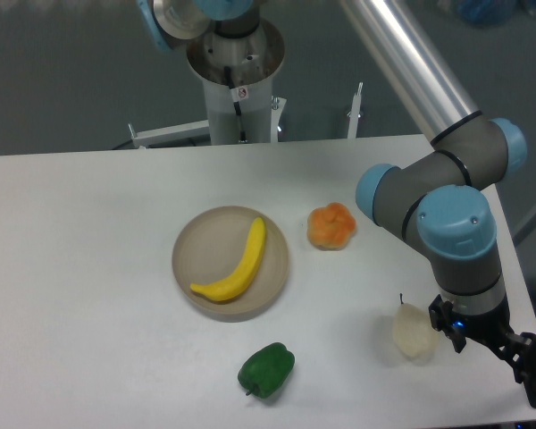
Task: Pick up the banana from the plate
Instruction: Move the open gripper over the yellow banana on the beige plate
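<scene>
The bright yellow banana (236, 264) lies diagonally on the round beige plate (193, 247) near the middle of the table. My gripper (529, 368) is far to the right, at the table's front right corner, well away from the plate. Only its black body shows, and the fingers run off the frame's edge, so I cannot tell whether they are open or shut. Nothing is seen held.
A pale cream pear (414, 332) stands right beside the wrist. An orange fruit (330, 226) sits to the right of the plate. A green pepper (267, 369) lies in front of the plate. The arm's base column (239, 89) stands behind the table.
</scene>
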Controlling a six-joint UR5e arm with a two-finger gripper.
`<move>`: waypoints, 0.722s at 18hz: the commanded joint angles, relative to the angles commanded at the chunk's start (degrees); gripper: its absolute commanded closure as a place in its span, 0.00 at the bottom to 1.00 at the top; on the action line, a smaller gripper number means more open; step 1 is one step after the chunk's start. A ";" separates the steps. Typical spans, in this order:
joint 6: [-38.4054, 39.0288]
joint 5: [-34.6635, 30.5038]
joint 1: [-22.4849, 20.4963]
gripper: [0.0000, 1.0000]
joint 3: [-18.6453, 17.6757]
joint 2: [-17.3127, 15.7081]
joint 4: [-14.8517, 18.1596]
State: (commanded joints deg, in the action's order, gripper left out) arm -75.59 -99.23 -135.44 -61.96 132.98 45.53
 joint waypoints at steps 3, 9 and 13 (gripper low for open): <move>-0.09 0.17 0.00 0.00 -0.26 -0.17 -0.09; 0.62 0.00 0.18 0.00 -7.10 -5.00 0.35; 4.90 0.00 1.22 0.00 -13.25 -9.74 1.57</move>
State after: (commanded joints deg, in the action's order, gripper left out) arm -70.68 -99.23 -134.22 -75.22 123.24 47.10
